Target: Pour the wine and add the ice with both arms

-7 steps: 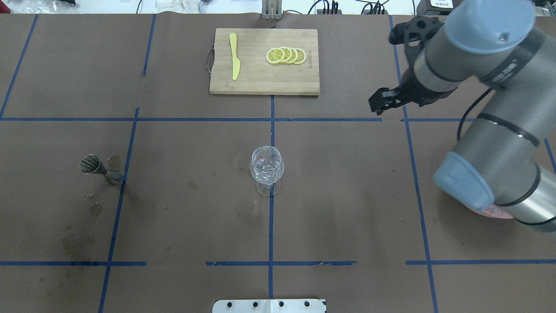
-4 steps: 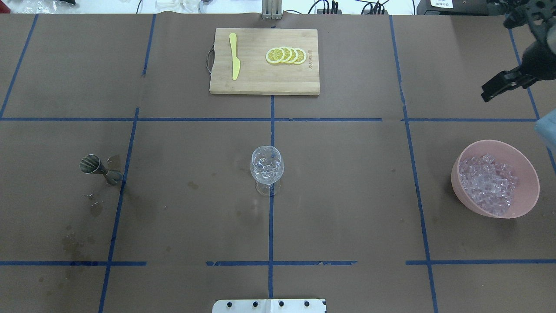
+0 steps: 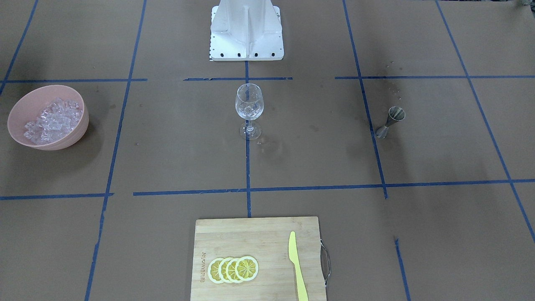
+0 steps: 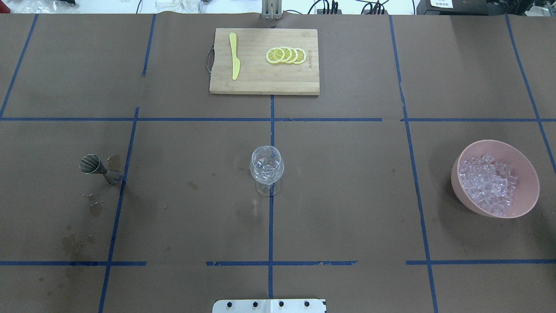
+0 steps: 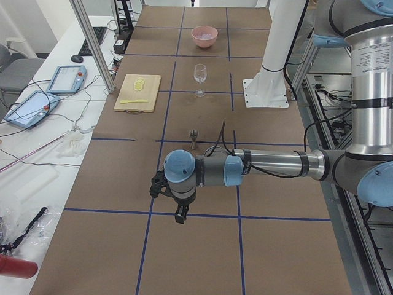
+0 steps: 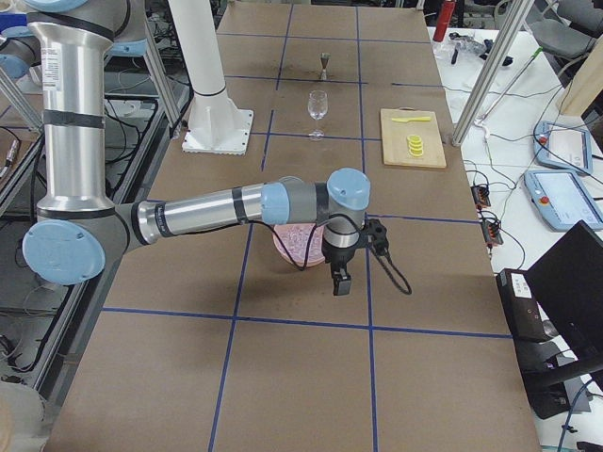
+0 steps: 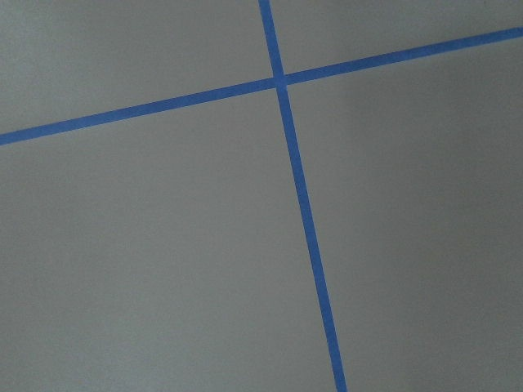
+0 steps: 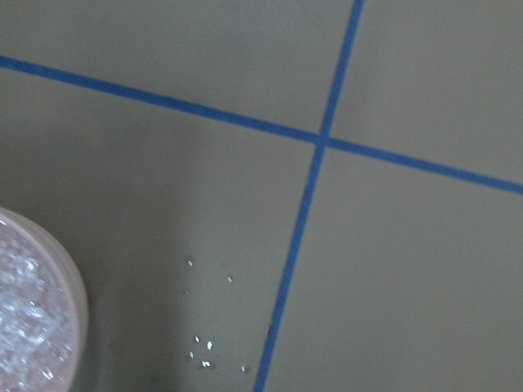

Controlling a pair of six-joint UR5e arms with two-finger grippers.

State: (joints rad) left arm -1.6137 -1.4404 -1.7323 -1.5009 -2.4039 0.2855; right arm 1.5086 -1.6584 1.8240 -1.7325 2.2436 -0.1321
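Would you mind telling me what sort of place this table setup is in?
Probably a robotics lab: a brown paper-covered table gridded with blue tape lines, a grey-metal robot arm, a white ribbed pedestal, and blue-edged touchscreen pendants alongside.

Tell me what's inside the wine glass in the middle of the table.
The wine glass holds a few clear ice chunks in its bowl. Whether any wine lies under them cannot be told: no coloured liquid shows.
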